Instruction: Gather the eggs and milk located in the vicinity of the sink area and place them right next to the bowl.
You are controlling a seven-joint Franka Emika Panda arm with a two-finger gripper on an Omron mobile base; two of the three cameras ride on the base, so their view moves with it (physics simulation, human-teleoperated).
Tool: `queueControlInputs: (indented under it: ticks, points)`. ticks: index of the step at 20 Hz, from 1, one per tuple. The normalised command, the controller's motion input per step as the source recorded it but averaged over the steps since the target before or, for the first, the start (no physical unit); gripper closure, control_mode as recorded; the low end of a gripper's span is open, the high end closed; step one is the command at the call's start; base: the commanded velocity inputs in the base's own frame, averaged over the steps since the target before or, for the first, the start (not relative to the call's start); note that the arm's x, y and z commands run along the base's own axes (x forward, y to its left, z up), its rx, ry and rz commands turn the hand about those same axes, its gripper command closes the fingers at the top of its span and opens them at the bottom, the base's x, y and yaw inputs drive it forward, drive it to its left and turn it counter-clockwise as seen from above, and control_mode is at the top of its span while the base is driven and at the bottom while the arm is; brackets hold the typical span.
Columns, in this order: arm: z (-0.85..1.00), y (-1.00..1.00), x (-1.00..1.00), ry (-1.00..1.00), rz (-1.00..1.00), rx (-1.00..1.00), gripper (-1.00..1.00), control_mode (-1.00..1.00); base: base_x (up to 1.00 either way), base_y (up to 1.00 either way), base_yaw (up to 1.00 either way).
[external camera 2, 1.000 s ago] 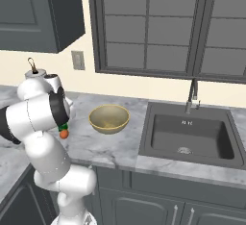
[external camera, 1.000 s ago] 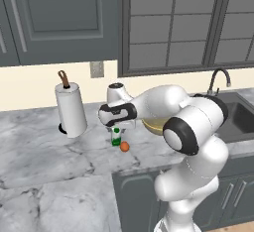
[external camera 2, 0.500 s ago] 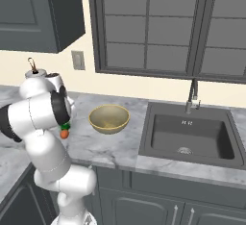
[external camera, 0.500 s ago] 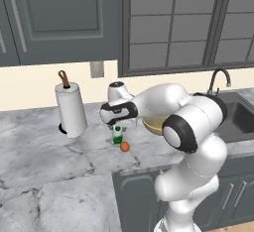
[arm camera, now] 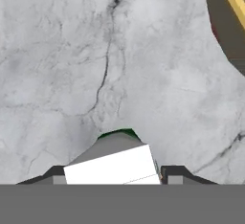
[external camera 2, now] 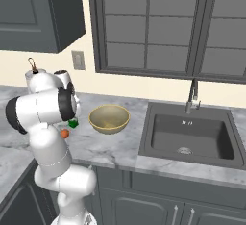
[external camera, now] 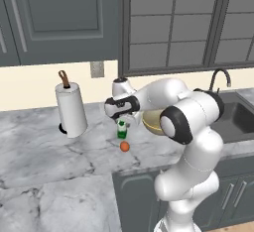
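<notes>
So the hand [external camera: 122, 121] is clamped on the milk [external camera: 121, 130], pinching it from above near the cap end. In the left base view the carton hangs under the dark hand, over the worktop [external camera: 59, 156] just left of the bowl [external camera: 152, 122]; I can't honestly tell whether its bottom is touching the marble or a hair above it. What shows of the carton there is mostly the green lower band, with a bit of white above it tucked into the hand.

The hand view looks straight down the carton: a white slanted top face [arm camera: 113, 167] sits between the two dark fingertips [arm camera: 53, 174], with a grey side and a sliver of green edge beyond it, and grey-veined marble underneath. The yellow rim of the bowl cuts across the top right corner of that view.

One egg [external camera: 124, 146] lies on the worktop just in front of the milk, small, round and orange-brown, apart from the bowl. In the right base view it peeks out beside the arm, with a green bit of the carton [external camera 2: 73, 123] just above it.

The bowl is wide and tan-yellow with a pale inside, sitting between the milk and the sink [external camera 2: 190, 140]. The sink is a dark grey basin with a curved tap behind it. A paper towel roll [external camera: 70, 108] stands upright, well left of the milk.
</notes>
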Motion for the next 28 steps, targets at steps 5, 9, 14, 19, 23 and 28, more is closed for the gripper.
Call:
queueControlInputs:
  ticks: [5,9,14,19,23,28]
  points:
    - [-0.08,-0.3,0.19,0.0,-0.41,-0.04,1.0,-1.0,0.0,0.0,0.0]
    - [-0.13,-0.39,0.09,0.03,-0.46,-0.07,1.0,-1.0,0.0,0.0,0.0]
    - [-0.19,-0.57,0.12,0.03,-0.44,-0.05,1.0,-1.0,0.0,0.0,0.0]
    - [-0.18,-0.52,0.06,0.0,-0.39,-0.01,1.0,-1.0,0.0,0.0,0.0]
    - [-0.2,-0.3,0.01,0.0,-0.28,0.0,1.0,-1.0,0.0,0.0,0.0]
    - [-0.18,-0.17,0.0,-0.02,-0.17,0.0,1.0,-1.0,0.0,0.0,0.0]
